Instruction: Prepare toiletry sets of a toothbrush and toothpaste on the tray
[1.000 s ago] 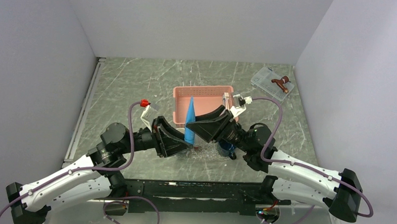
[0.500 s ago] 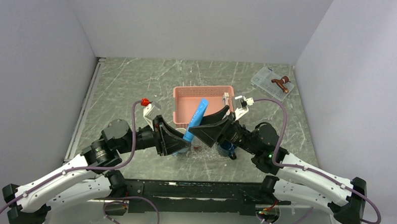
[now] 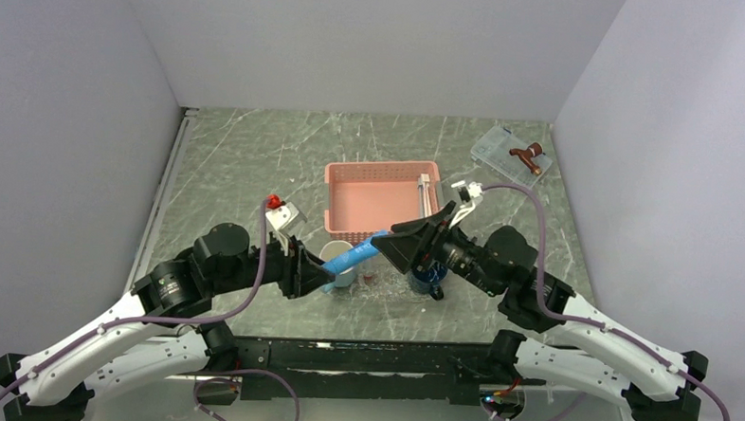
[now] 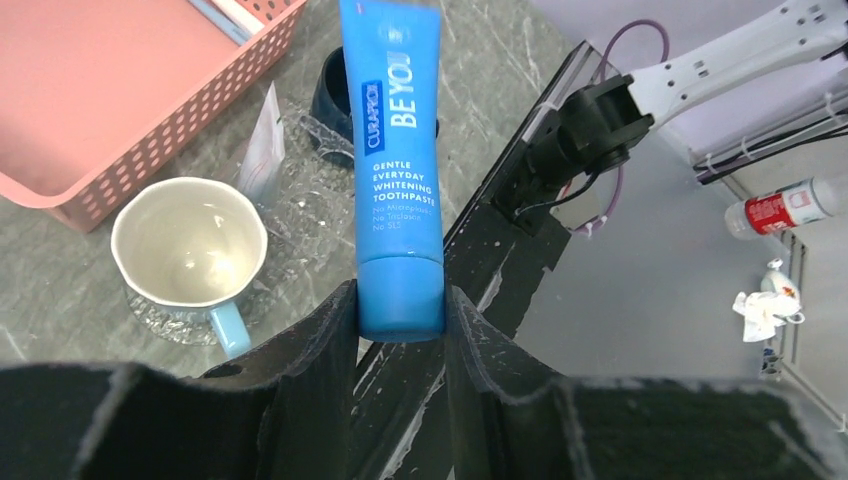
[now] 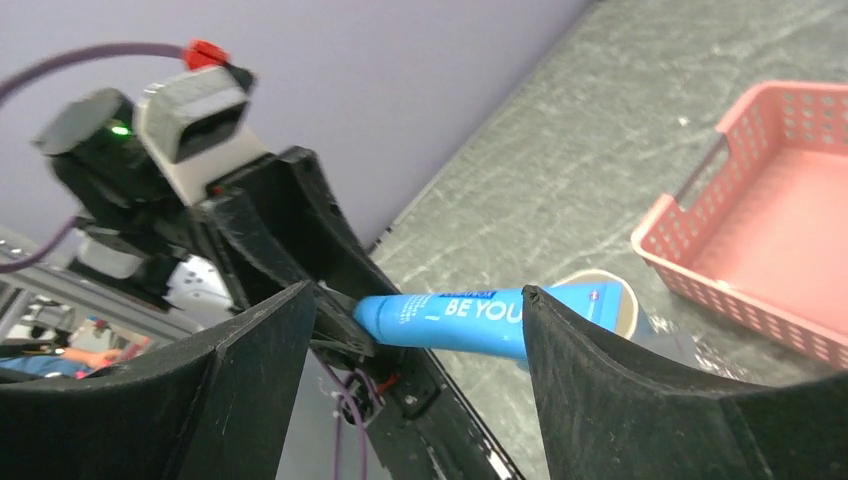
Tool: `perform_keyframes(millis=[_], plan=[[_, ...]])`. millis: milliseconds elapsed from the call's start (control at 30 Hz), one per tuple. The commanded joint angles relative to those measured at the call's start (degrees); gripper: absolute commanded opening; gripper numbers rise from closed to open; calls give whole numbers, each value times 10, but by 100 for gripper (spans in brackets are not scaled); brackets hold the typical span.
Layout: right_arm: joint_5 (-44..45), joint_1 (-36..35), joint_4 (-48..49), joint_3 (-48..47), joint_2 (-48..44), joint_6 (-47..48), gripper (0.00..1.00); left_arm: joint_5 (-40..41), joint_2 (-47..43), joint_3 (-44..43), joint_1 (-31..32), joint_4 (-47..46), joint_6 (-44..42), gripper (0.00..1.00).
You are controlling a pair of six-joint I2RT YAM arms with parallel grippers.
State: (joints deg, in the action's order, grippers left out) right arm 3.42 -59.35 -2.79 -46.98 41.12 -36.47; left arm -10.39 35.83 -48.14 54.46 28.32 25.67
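My left gripper (image 3: 326, 277) is shut on the cap end of a blue toothpaste (image 3: 357, 255) tube, held nearly level above a white mug (image 3: 338, 259). In the left wrist view the toothpaste (image 4: 395, 150) sticks straight out from my left gripper (image 4: 400, 310). My right gripper (image 3: 397, 248) is open at the tube's flat end. In the right wrist view the toothpaste (image 5: 480, 318) lies across the gap of the right gripper (image 5: 420, 295), and I cannot tell if it touches. The clear tray (image 4: 300, 200) lies under the mugs. A toothbrush (image 3: 425, 189) lies in the pink basket (image 3: 379, 197).
A dark blue mug (image 3: 427, 281) stands on the tray under the right arm. A small whitish packet (image 4: 262, 155) stands on the tray beside the white mug (image 4: 188, 240). A clear box (image 3: 510, 155) with a brown object sits at the back right.
The toothpaste has swung from upright to nearly level, its flat end now pointing right. The left gripper has drawn back and down with it. The right gripper has moved right.
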Motion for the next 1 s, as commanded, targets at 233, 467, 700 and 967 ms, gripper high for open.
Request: perform_keyframes(millis=[233,467,700,967], plan=[[51,-1,-85,-34,6,-13,77,15,-34,-36,-2,24,-54,0],[35,0,-100,-24,-9,-42,77,16,-58,-47,-2,39,-61,0],[8,0,-89,19,-35,-98,77,30,-84,-51,-1,28,-44,0],[-30,-1,18,123,-77,-221,77,49,-153,-3,-1,-56,-21,0]])
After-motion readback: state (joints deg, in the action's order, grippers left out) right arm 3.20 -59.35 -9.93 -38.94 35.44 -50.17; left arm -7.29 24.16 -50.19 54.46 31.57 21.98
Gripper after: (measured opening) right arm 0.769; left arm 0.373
